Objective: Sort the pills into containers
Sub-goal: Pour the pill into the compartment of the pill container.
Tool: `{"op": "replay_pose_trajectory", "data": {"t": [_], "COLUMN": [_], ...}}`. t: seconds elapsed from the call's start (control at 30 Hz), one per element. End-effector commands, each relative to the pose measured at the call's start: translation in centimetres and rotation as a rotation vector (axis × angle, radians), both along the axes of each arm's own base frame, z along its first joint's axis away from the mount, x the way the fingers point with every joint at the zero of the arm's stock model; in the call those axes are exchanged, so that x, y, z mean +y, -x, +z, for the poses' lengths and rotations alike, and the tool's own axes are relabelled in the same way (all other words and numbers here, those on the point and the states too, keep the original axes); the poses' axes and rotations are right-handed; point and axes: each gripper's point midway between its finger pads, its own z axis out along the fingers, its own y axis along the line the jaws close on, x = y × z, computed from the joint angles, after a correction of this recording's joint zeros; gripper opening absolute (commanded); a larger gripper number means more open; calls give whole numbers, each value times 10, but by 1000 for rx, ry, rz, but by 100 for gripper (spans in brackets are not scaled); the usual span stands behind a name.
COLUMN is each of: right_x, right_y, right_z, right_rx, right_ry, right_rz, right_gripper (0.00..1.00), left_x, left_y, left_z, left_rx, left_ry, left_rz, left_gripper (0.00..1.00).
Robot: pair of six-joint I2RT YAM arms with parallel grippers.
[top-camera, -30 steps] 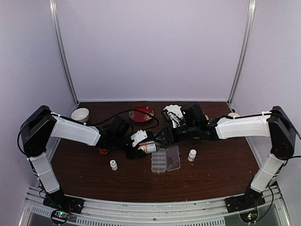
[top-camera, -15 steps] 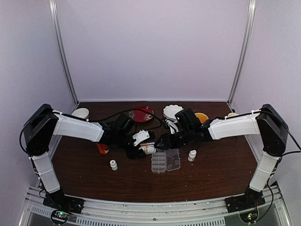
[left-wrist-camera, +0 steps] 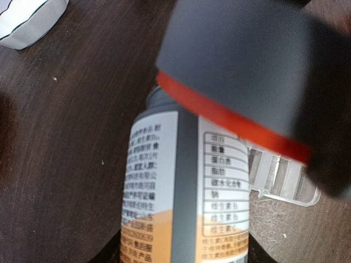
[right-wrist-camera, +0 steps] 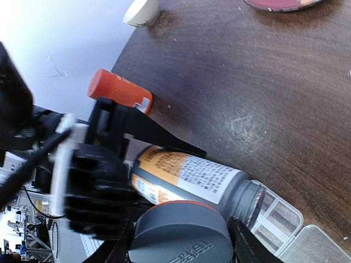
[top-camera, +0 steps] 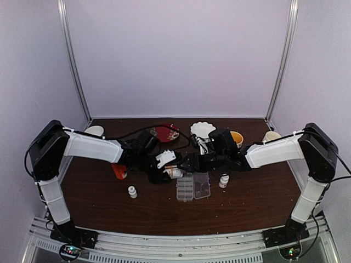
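Label on the grey plastic bottle (left-wrist-camera: 164,186): white panel over an orange band, dense small print in rows plus a boxed table. Looks like Chinese chars, not legible. Round grey cap (right-wrist-camera: 178,230) w/ red-orange rim has raised lettering, unreadable. L gripper (top-camera: 165,170) is clenched on the bottle's base; bottle tipped, open neck at the edge of the clear plastic rectangular pill box (top-camera: 193,186), lid open. R gripper (right-wrist-camera: 181,244) clamps the cap just beside the neck. Pills can't be made out. Orange-red cylindrical bottle (top-camera: 119,171) sits left of L gripper. Small white bottles (top-camera: 132,192) stand either side of the box on the dark wood table (top-camera: 247,203).
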Motion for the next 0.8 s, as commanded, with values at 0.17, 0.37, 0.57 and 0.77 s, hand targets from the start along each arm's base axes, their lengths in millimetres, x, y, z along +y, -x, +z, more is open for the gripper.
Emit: {"op": "replay_pose_trajectory", "data": {"t": [0.17, 0.37, 0.57, 0.77], "right_x": [-24, -45, -38, -28], "right_y": [-15, -27, -26, -18], "right_z": [-18, 7, -5, -47], "right_rx": [24, -62, -23, 49], "right_ry": [71, 39, 49, 208], "right_rz": [-104, -185, -163, -96], "right_gripper": [0, 0, 0, 0], "left_x": [-13, -14, -17, -19], "left_y": [-3, -2, -3, -4], "left_z": [13, 13, 13, 13], "left_rx": [-15, -12, -12, -10], "left_ry": [34, 29, 29, 21], "left_rz": [-28, -29, -31, -33], "left_gripper": [0, 0, 0, 0]}}
